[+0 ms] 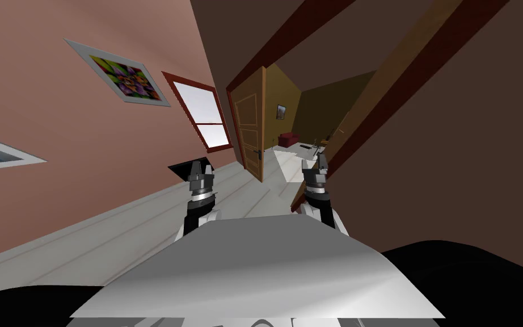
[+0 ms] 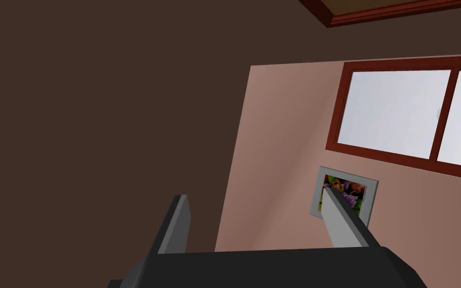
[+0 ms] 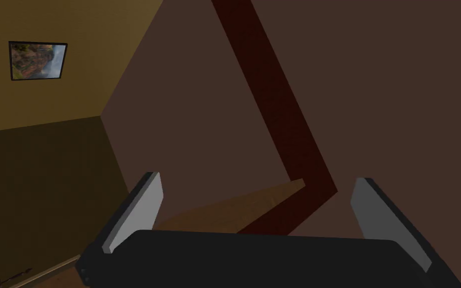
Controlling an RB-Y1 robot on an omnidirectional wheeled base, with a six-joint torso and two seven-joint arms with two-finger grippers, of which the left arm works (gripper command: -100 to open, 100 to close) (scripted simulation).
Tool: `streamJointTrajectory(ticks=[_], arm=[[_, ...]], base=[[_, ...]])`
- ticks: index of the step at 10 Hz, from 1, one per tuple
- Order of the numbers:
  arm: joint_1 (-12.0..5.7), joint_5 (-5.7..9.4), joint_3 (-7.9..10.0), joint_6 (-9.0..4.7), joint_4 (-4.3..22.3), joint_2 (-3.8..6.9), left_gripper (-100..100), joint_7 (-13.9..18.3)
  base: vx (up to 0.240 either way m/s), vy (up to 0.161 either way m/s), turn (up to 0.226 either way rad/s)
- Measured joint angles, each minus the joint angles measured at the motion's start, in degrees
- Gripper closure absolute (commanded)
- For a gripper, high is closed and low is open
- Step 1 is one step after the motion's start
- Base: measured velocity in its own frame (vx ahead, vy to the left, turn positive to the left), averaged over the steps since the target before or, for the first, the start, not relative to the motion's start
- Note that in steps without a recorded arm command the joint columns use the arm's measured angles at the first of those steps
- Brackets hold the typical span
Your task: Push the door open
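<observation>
1. Door (image 1: 249,131), brown and panelled, stands swung open at the left side of the dark red door frame (image 1: 280,45), ahead of the robot.
2. Left claw (image 1: 199,168) spread wide, empty.
3. Right claw (image 1: 318,162) spread wide, empty, beside the frame's right side.

— How does the left claw (image 2: 253,192) stand?
— Its two fingers (image 2: 177,225) are spread apart.
— What lies past them?
— A dark brown wall (image 2: 99,100) meets a pink wall (image 2: 274,165). The pink one carries a red-framed window (image 2: 394,115) and, near it, a small colourful picture (image 2: 362,192), partly behind one fingertip.
</observation>
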Motion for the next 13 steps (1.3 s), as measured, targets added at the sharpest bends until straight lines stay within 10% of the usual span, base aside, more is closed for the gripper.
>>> streamJointTrajectory(ticks=[13], arm=[[-11.61,-1.17,-5.71,0.89,17.67,4.59,-100,5.31]], base=[[0.114,0.053,-0.028]])
